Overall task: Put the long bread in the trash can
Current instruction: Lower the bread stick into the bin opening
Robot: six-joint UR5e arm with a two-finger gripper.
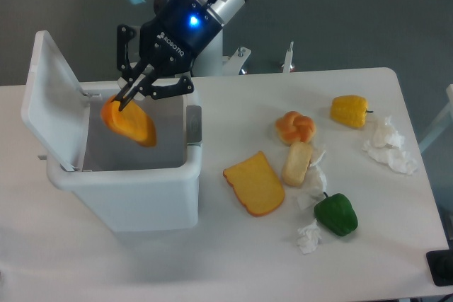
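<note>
The long bread (129, 123), glossy orange-yellow, hangs tilted inside the mouth of the white trash can (134, 199), its lower end pointing down to the right. My gripper (124, 99) is shut on the bread's upper left end, just above the can's back rim. The can's hinged lid (48, 100) stands open on the left. The can's inside looks grey and its bottom is hidden by the front wall.
To the right on the white table lie a flat toast slice (255, 184), a knotted bun (295, 126), a pale bread piece (297, 163), a green pepper (336, 214), a yellow pepper (350, 110) and crumpled paper (388, 144).
</note>
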